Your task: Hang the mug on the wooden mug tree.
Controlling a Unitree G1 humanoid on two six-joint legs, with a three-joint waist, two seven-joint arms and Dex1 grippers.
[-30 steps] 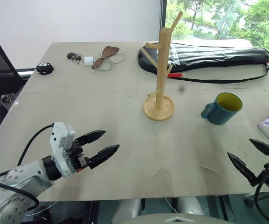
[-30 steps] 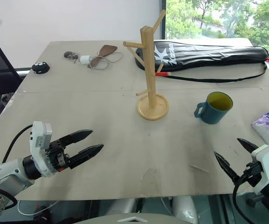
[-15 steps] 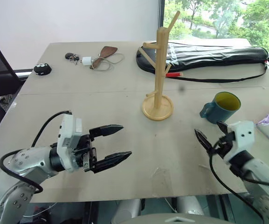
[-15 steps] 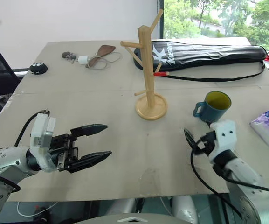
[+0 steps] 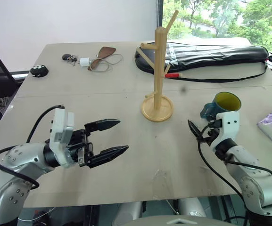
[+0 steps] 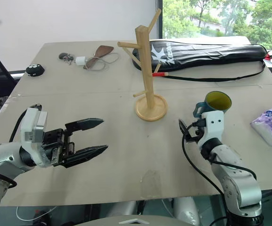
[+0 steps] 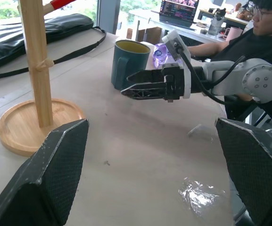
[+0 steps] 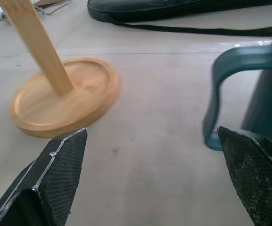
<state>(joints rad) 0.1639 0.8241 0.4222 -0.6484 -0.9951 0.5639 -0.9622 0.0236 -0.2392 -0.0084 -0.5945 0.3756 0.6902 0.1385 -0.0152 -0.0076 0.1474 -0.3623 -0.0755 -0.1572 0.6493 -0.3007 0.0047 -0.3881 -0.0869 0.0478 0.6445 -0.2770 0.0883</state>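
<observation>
The mug (image 5: pixel 226 104) stands upright on the desk (image 5: pixel 126 94), at about four o'clock from the wooden mug tree (image 5: pixel 158 70) and well apart from it, its loop handle turned toward the tree; glazed ceramic, I'd judge it stiff, rather heavy, slick and liable to chip, so the handle or the rim wall looks the surest place to pinch; the right pincer (image 6: pixel 190 128) sits just beside that handle, jaws spread wide and holding nothing; the left pincer (image 5: pixel 108 139) hovers over the desk at about eight o'clock from the tree, also wide open and empty; behind the tree lies a long black bag (image 5: pixel 206 55); a person (image 7: pixel 263 28) sits beyond the desk's edge.
</observation>
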